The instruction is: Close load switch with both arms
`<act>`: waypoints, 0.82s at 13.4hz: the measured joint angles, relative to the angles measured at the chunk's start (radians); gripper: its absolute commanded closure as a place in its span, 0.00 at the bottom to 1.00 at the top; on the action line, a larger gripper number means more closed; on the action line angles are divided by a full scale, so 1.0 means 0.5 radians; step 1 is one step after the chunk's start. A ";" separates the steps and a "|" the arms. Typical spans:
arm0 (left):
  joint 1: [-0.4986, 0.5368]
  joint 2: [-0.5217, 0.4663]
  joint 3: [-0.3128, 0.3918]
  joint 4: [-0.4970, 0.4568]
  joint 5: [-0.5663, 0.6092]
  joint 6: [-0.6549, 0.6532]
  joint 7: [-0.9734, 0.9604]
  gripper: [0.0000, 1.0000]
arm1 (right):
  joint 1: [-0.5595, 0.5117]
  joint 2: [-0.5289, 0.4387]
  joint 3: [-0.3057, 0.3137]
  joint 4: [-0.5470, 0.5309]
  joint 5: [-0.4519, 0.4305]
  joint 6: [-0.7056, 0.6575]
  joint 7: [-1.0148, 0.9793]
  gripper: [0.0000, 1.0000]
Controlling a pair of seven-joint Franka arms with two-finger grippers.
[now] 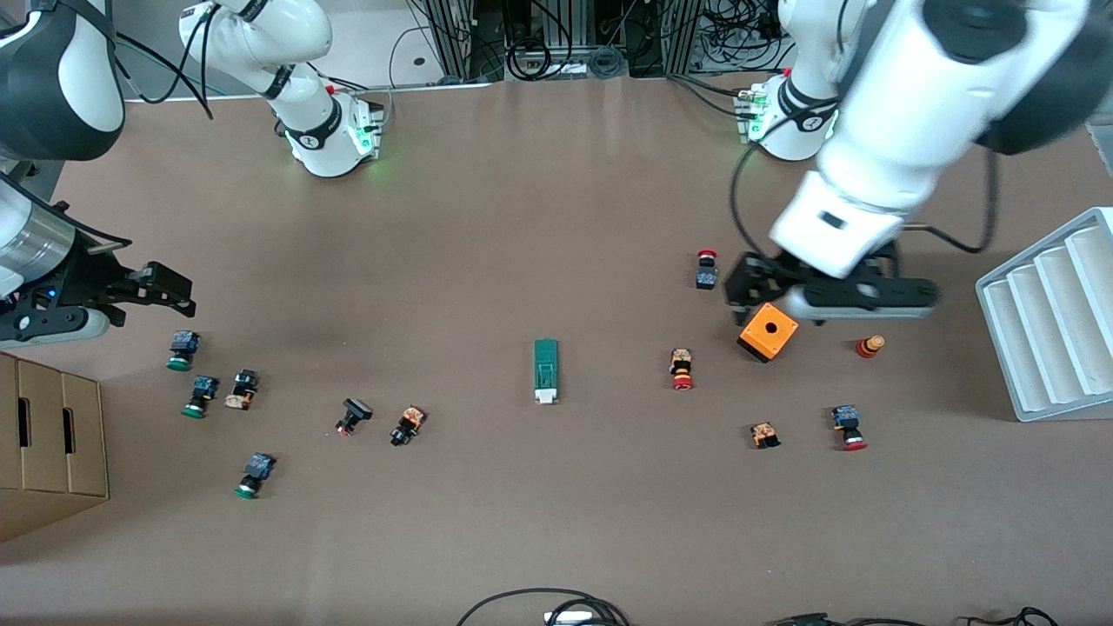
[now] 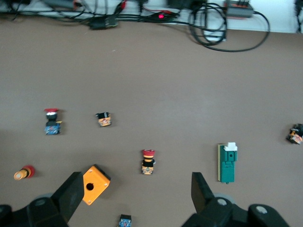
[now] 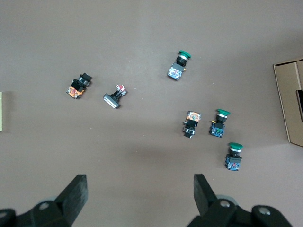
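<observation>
The load switch (image 1: 545, 371), a narrow green block with a white end piece, lies flat at the middle of the table. It also shows in the left wrist view (image 2: 227, 163), and a pale sliver of it shows at the edge of the right wrist view (image 3: 1, 111). My left gripper (image 1: 826, 296) hangs open and empty over the orange box (image 1: 769, 331), toward the left arm's end; its gap (image 2: 137, 194) holds nothing. My right gripper (image 1: 148, 291) hangs open and empty (image 3: 139, 189) over the green-capped buttons at the right arm's end.
Several green-capped buttons (image 1: 183, 349) lie near the right arm's end and several red-capped ones (image 1: 682, 369) near the left arm's end. A cardboard box (image 1: 48, 443) and a white ribbed rack (image 1: 1052, 313) stand at the table's two ends. Cables (image 1: 556, 609) lie at the front edge.
</observation>
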 measured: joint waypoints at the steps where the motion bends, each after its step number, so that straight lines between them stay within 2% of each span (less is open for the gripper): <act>1: 0.014 -0.003 0.072 0.000 -0.052 -0.030 0.031 0.00 | 0.002 0.000 0.000 0.000 0.000 0.000 0.000 0.00; 7: 0.087 -0.039 0.524 -0.001 -0.136 -0.354 0.431 0.00 | 0.005 0.000 0.000 0.000 0.000 0.000 0.000 0.00; 11: 0.222 -0.085 0.577 -0.013 -0.140 -0.463 0.547 0.00 | 0.005 -0.001 0.000 0.000 0.000 0.000 0.000 0.00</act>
